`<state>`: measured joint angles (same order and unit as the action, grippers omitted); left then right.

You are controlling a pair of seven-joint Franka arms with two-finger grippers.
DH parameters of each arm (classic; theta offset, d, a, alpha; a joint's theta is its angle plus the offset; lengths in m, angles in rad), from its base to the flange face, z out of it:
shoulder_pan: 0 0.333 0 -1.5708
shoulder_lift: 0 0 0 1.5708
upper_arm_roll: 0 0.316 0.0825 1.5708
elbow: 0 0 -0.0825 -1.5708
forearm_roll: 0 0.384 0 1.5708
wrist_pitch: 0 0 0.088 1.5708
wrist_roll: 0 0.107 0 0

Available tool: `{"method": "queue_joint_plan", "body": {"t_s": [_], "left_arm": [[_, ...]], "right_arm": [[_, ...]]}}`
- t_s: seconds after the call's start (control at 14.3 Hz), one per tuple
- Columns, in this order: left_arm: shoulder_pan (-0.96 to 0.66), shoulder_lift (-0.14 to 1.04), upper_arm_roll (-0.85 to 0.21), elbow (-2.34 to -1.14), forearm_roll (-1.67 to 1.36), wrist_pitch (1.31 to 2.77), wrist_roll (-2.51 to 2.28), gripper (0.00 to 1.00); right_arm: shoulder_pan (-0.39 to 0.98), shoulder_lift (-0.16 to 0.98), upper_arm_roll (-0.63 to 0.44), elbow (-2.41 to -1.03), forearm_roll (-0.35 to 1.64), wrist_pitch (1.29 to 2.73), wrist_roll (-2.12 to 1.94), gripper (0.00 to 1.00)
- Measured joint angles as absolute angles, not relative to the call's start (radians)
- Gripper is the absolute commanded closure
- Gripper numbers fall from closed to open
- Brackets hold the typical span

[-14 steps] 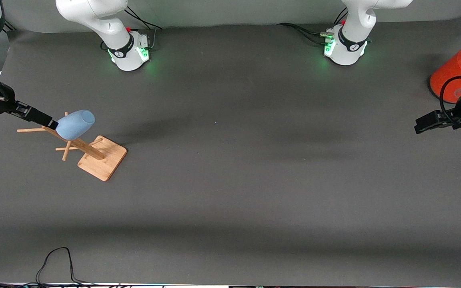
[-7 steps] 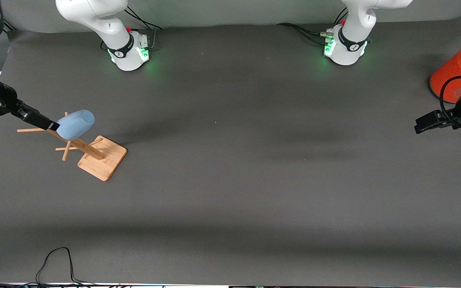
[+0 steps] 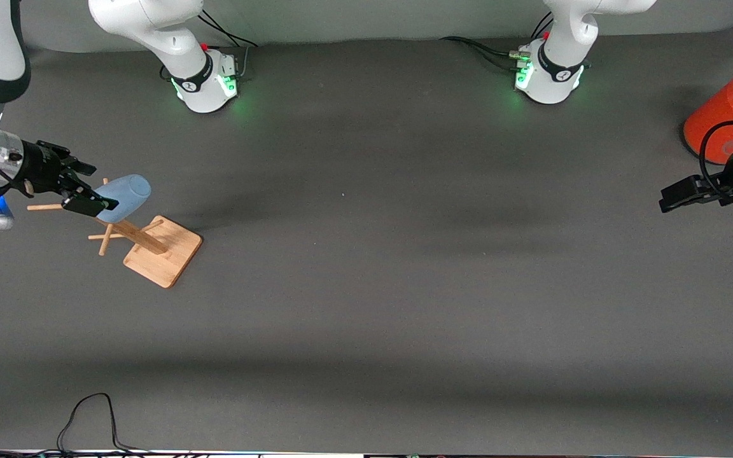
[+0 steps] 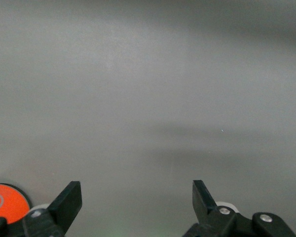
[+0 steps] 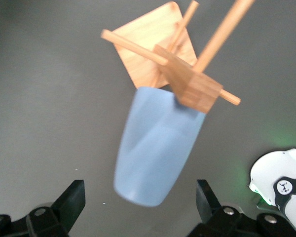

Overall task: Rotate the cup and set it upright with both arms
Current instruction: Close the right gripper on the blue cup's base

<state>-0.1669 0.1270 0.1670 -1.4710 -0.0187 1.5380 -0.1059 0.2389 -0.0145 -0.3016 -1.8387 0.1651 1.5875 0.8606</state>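
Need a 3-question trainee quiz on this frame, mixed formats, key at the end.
1. True or false: the cup stands upright on the table.
2. Which gripper is at the cup? A) left gripper B) right gripper
3. Fill in: the can stands toward the ____ arm's end of the table.

Key:
1. False. It hangs tilted on a peg of the wooden rack.
2. B. Its fingers are open on either side of the cup; the left gripper waits, open, beside the can.
3. Left.
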Motion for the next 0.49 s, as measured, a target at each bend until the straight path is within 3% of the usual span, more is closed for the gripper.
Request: {"method": "queue_joint_plan", "body": {"t_s": [0.49], "left_arm": [[-0.167,0.128,0.167,-1.471,-0.019,1.538,-0.105,0.00]], "right_arm": [[0.239,-0.023,-0.345,-1.899,0.166,1.658,0.863,0.00]]}}
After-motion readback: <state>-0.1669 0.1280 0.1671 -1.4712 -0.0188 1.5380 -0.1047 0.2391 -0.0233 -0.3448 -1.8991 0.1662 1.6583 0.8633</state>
